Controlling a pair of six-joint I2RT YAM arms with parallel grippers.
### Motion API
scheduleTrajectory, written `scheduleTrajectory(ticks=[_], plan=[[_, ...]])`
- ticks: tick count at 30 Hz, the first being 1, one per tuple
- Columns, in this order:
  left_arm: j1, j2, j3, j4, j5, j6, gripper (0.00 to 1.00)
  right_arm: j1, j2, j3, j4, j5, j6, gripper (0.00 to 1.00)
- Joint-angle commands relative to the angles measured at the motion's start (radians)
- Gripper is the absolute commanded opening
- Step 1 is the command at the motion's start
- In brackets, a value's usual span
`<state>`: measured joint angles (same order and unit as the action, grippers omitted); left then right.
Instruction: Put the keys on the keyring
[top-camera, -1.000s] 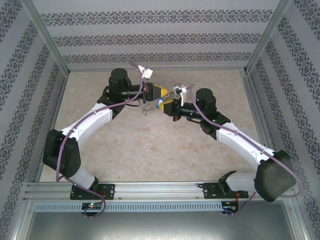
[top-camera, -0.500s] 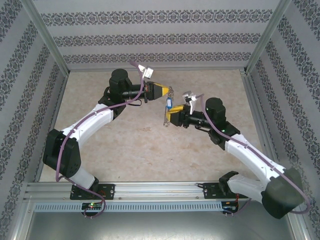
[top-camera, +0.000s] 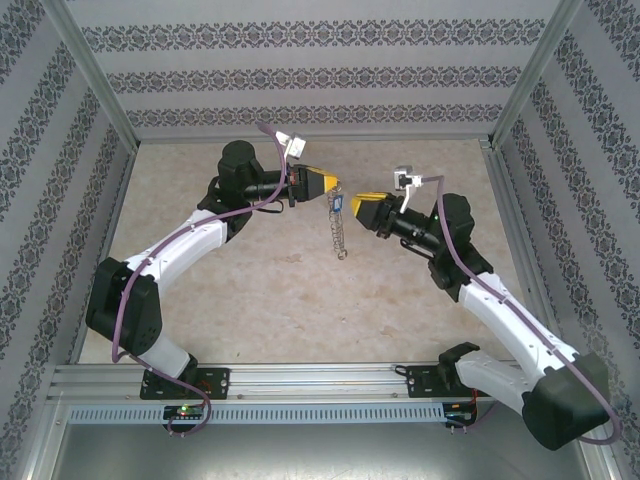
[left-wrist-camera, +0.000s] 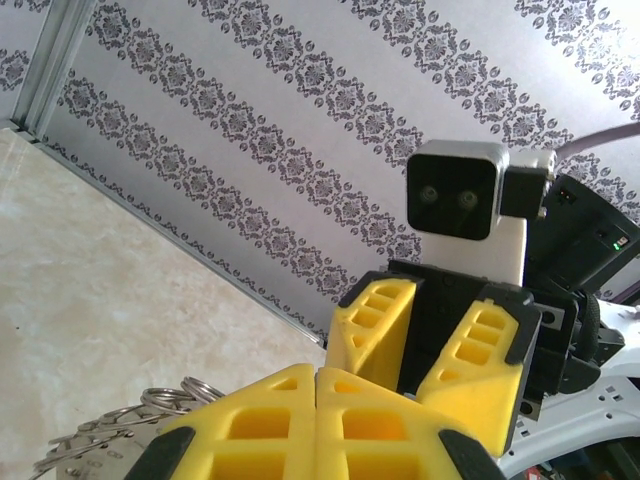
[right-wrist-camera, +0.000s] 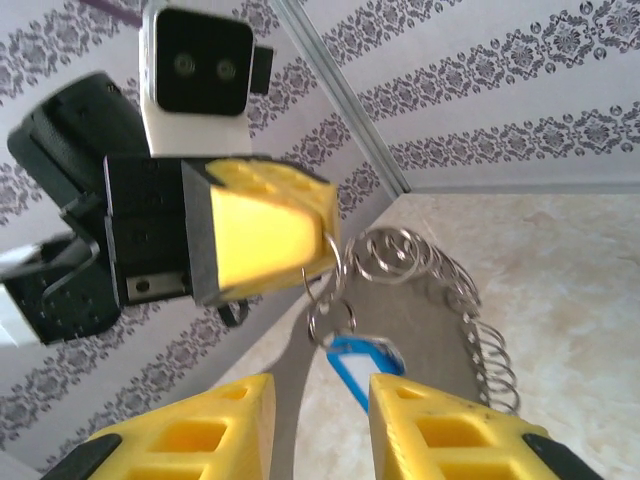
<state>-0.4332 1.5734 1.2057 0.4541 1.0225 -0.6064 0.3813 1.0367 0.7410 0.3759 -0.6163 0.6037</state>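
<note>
Over the pale marbled counter (top-camera: 300, 290), toward its far edge, the right pincer (top-camera: 357, 205) stands with its jaws apart, gripping nothing, just beside the dangling silvery chain-link metal keyring (top-camera: 341, 235), which carries a tiny blue key (top-camera: 337, 203) tag. Beyond, the left pincer (top-camera: 333, 186) is clamped on the keyring's top.

My left arm (top-camera: 190, 238) and right arm (top-camera: 500, 300) reach forward and bend inward at the elbows, so the 2 grippers point at each other, tips near but apart. My left gripper (top-camera: 334, 184) has its fingers pressed fully together. My right gripper (top-camera: 358, 204) holds its fingers parted.
</note>
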Motion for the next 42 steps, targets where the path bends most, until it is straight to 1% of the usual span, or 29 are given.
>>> scheduleTrajectory(ticks=[1, 6, 16, 21, 25, 29, 38, 42], plan=[[-0.011, -0.011, -0.003, 0.111, 0.004, -0.034, 0.0, -0.011, 0.035, 0.044, 0.154, 0.009, 0.126, 0.31], [-0.011, -0.013, -0.007, 0.121, 0.002, -0.044, 0.0, -0.011, 0.072, 0.056, 0.219, 0.003, 0.186, 0.3], [-0.016, -0.009, -0.008, 0.141, 0.001, -0.059, 0.0, -0.003, 0.114, 0.062, 0.281, 0.007, 0.232, 0.28], [-0.016, -0.007, -0.008, 0.141, -0.004, -0.059, 0.0, 0.009, 0.136, 0.067, 0.293, 0.003, 0.237, 0.29], [-0.018, -0.007, -0.004, 0.144, -0.006, -0.059, 0.0, 0.016, 0.15, 0.067, 0.301, 0.003, 0.237, 0.32], [-0.02, -0.004, -0.002, 0.144, -0.007, -0.059, 0.0, 0.021, 0.163, 0.066, 0.313, -0.002, 0.241, 0.32], [-0.021, -0.001, 0.003, 0.144, -0.008, -0.061, 0.0, 0.029, 0.174, 0.063, 0.329, -0.01, 0.246, 0.31], [-0.021, -0.001, 0.002, 0.144, -0.009, -0.061, 0.0, 0.031, 0.181, 0.065, 0.338, -0.018, 0.252, 0.27]])
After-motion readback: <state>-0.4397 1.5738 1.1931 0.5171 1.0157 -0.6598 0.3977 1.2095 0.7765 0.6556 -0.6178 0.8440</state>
